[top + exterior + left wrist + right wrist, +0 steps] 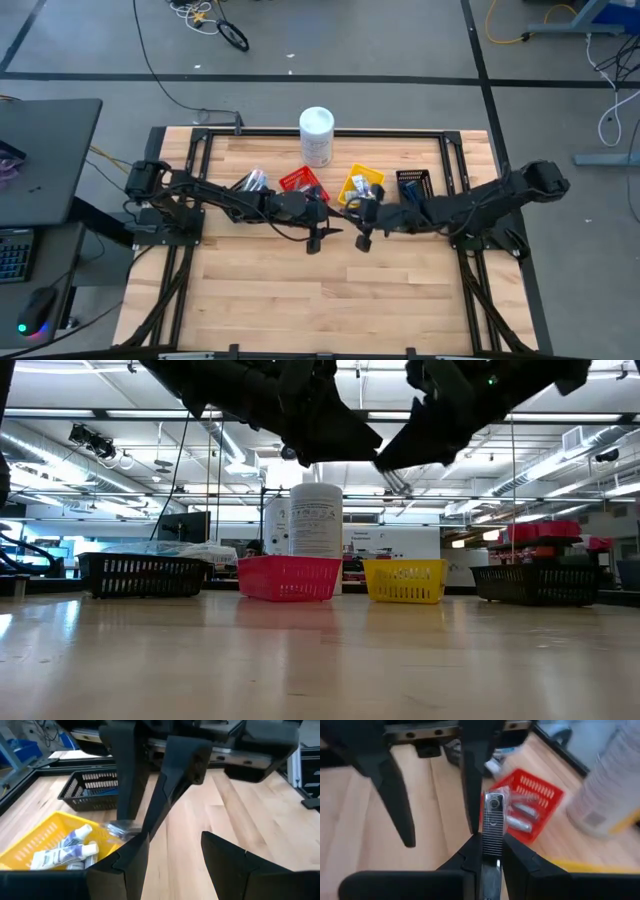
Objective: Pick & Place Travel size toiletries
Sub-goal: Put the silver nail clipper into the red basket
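At frame centre, our right fingers grip a nail clipper; our left fingers hang open beside.

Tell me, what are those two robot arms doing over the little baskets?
They are sorting small travel toiletries into baskets. The two arms meet in the air above the middle of the table. The right gripper is shut on a nail clipper, holding it up right in front of the open left gripper, which holds nothing. The yellow basket already has small toothpaste tubes in it, and the red basket holds silvery nail clippers. A tall white canister stands behind them.
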